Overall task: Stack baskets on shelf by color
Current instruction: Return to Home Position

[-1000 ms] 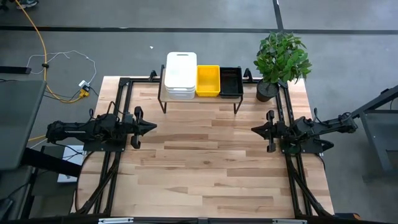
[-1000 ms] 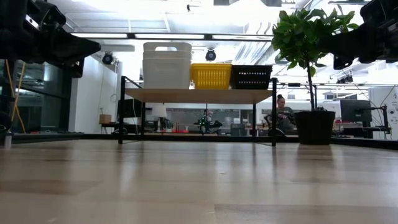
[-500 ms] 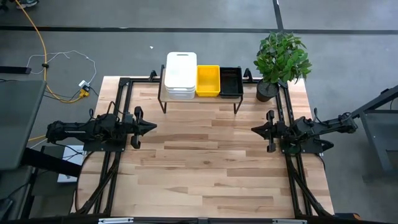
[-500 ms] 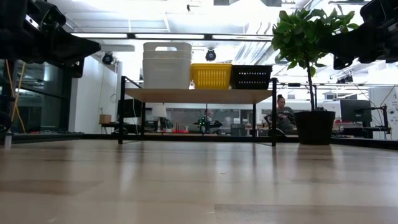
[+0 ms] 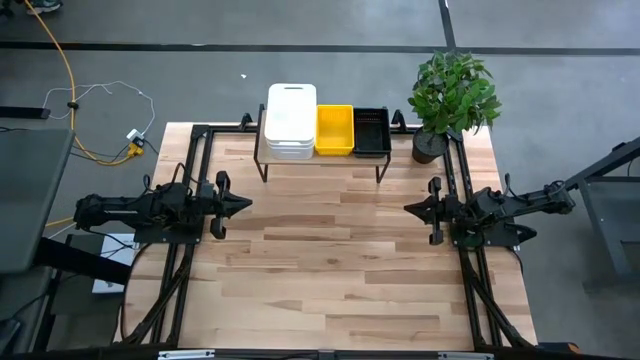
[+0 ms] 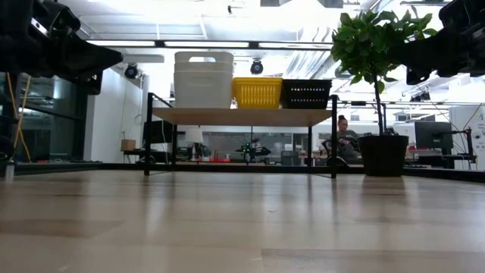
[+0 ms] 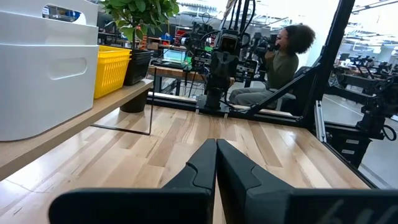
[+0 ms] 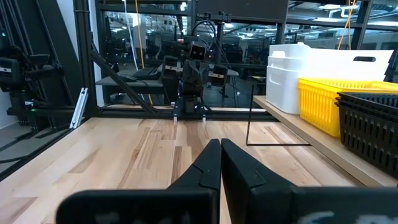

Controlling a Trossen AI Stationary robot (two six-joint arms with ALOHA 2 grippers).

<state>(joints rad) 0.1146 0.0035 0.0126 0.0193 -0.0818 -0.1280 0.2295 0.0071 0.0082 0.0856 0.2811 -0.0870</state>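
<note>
Where the shelf (image 6: 242,116) stands at the far edge of the table (image 5: 330,280), you have three stacks in one row: white baskets (image 5: 291,120), yellow baskets (image 5: 334,130), black baskets (image 5: 371,130). How many nest in each cannot be told. Your left gripper (image 5: 245,205) and right gripper (image 5: 408,208) sit at opposite sides, fingers pressed together

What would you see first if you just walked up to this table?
Probably the baskets lined up on the shelf at the back of the table: white, yellow, black. Then the leafy potted plant beside it. The left gripper and right gripper wait shut at the sides.
</note>
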